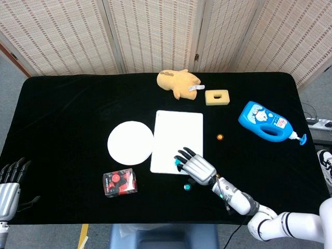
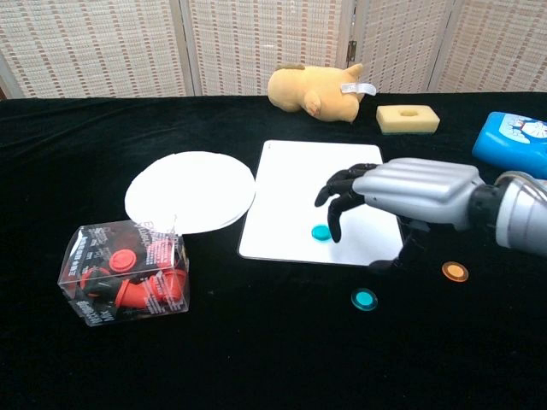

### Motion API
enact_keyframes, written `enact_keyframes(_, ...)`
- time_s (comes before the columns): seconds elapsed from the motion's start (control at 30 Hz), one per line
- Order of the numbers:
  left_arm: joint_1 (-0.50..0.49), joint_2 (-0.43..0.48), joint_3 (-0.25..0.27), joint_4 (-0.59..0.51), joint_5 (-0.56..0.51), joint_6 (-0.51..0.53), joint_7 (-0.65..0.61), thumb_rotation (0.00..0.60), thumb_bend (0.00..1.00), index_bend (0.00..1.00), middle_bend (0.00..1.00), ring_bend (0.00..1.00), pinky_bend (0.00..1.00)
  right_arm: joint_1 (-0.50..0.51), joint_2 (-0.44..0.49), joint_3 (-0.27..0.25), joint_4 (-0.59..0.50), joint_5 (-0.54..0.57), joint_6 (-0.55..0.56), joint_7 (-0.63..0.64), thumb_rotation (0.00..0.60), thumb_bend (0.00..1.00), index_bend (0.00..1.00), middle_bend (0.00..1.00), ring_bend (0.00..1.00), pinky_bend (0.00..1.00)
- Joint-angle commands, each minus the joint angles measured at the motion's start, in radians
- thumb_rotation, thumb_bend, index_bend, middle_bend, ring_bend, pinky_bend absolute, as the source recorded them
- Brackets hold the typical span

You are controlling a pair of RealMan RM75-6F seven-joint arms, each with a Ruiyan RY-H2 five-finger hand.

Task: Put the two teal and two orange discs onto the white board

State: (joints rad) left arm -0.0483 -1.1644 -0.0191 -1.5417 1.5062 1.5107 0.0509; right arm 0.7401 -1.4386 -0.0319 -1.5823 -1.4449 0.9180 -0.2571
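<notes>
The white board (image 1: 176,135) (image 2: 299,184) lies at the table's middle. One teal disc (image 2: 320,231) (image 1: 177,162) rests on it near the front edge. A second teal disc (image 2: 365,299) (image 1: 187,185) lies on the black cloth in front of the board. One orange disc (image 2: 455,272) sits to the board's right front; another orange disc (image 1: 220,137) sits right of the board. My right hand (image 2: 402,192) (image 1: 197,167) hovers over the board's near right corner, fingers spread, holding nothing. My left hand (image 1: 9,181) hangs at the table's left front edge, empty.
A white round plate (image 2: 190,191) lies left of the board. A clear box of red pieces (image 2: 126,273) stands near the front left. A plush toy (image 2: 312,90), a yellow sponge (image 2: 408,118) and a blue bottle (image 1: 265,122) sit at the back and right.
</notes>
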Motion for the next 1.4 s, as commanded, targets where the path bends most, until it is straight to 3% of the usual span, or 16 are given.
enact_keyframes(0.03, 0.002, 0.002, 0.001, -0.006, 0.002, 0.002, 0.003, 0.6, 0.13, 0.0, 0.0, 0.0, 0.0, -0.033, 0.009, -0.043, 0.017, -0.064, 0.038, 0.025, 0.6, 0.2, 0.39, 0.12, 0.02, 0.0)
enact_keyframes(0.37, 0.004, 0.005, 0.004, -0.011, -0.003, -0.002, 0.004, 0.6, 0.13, 0.0, 0.0, 0.0, 0.0, -0.038, -0.054, -0.048, 0.081, -0.09, 0.012, -0.017, 0.6, 0.2, 0.4, 0.12, 0.02, 0.0)
enact_keyframes(0.8, 0.008, -0.002, 0.007, 0.01, -0.008, -0.008, -0.018, 0.6, 0.13, 0.0, 0.0, 0.0, 0.0, -0.037, -0.078, -0.038, 0.08, -0.082, -0.022, -0.065, 0.6, 0.2, 0.4, 0.12, 0.02, 0.0)
enact_keyframes(1.4, 0.011, -0.012, 0.007, 0.033, -0.007, -0.007, -0.037, 0.6, 0.13, 0.0, 0.0, 0.0, 0.0, -0.05, -0.076, -0.026, 0.065, -0.075, -0.016, -0.1, 0.6, 0.24, 0.53, 0.15, 0.02, 0.0)
